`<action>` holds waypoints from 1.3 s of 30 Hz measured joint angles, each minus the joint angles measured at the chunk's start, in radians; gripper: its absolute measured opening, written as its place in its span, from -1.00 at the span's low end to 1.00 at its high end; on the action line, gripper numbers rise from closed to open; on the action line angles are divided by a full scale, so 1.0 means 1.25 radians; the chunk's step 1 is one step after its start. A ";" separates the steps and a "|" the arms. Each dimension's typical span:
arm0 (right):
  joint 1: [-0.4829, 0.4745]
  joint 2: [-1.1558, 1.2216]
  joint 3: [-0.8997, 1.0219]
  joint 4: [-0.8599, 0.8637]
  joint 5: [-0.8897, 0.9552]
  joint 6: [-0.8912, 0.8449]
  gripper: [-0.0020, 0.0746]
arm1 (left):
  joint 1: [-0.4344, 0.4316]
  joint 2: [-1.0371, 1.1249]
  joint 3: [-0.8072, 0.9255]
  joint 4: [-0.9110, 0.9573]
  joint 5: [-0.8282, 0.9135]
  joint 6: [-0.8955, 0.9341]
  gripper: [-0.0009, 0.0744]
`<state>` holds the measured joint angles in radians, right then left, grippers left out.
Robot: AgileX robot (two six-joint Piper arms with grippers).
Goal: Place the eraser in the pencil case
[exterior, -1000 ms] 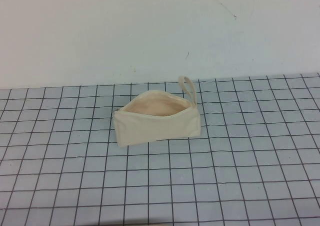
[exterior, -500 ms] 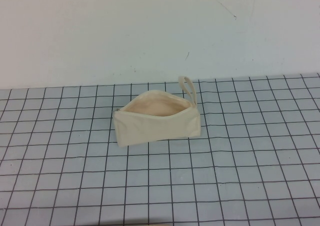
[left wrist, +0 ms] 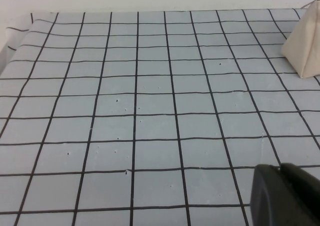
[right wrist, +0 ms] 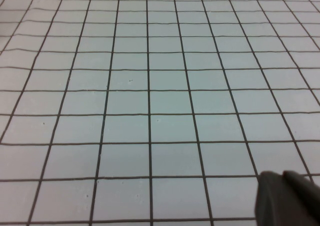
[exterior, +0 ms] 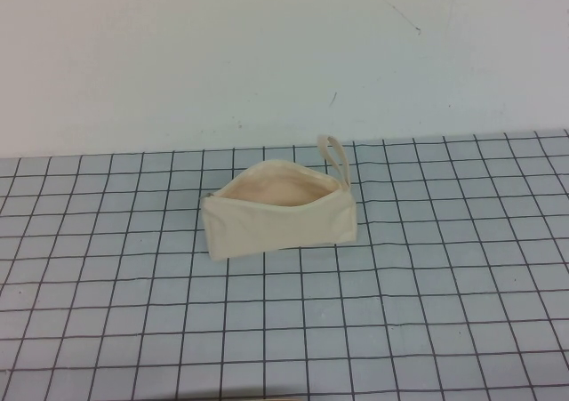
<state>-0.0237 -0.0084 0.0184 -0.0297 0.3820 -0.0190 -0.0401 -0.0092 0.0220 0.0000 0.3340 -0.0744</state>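
The pencil case (exterior: 280, 219) is a cream-white pouch standing in the middle of the gridded mat, its zip mouth open upward and the peach lining showing. Its loop strap (exterior: 335, 158) sticks up at the right end. One end of the pouch shows in the left wrist view (left wrist: 305, 45). The eraser shows in no view. My left gripper (left wrist: 280, 168) is shut and empty, over the mat well away from the pouch. My right gripper (right wrist: 282, 175) is shut and empty over bare mat. Neither arm shows in the high view.
The grey mat with black grid lines (exterior: 400, 312) covers the table. A plain white wall (exterior: 267, 54) rises behind it. The mat's far edge shows in the left wrist view (left wrist: 15, 35).
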 joint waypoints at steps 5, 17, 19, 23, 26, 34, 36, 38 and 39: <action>0.000 0.000 0.000 0.000 0.000 0.000 -0.95 | 0.017 0.000 0.000 0.000 0.000 -0.002 -0.98; 0.000 0.000 0.000 0.000 0.000 0.000 -0.95 | 0.023 0.000 0.000 0.000 0.001 -0.003 -0.98; 0.000 0.000 0.000 0.000 0.000 0.000 -0.95 | 0.023 0.000 0.000 -0.004 0.001 0.003 -0.98; 0.000 0.000 0.000 0.000 0.000 0.000 -0.95 | 0.029 0.000 0.000 -0.004 0.001 0.010 -0.98; 0.000 0.000 0.000 0.000 0.000 0.000 -0.95 | 0.033 0.000 0.000 -0.004 0.001 0.014 -0.98; 0.000 0.000 0.000 0.000 0.000 0.000 -0.95 | 0.033 0.000 0.000 -0.004 0.001 0.019 -0.98; 0.000 0.000 0.000 0.000 0.000 0.000 -0.95 | 0.033 0.000 0.000 -0.004 0.001 0.019 -0.98; 0.000 0.000 0.000 0.000 0.000 0.000 -0.95 | 0.033 0.000 0.000 -0.004 0.001 0.019 -0.98; 0.000 0.000 0.000 0.000 0.000 0.000 -0.95 | 0.033 0.000 0.000 -0.006 0.001 0.019 -0.98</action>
<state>-0.0237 -0.0084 0.0184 -0.0297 0.3820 -0.0190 0.0006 -0.0092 0.0216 -0.0072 0.3357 -0.0512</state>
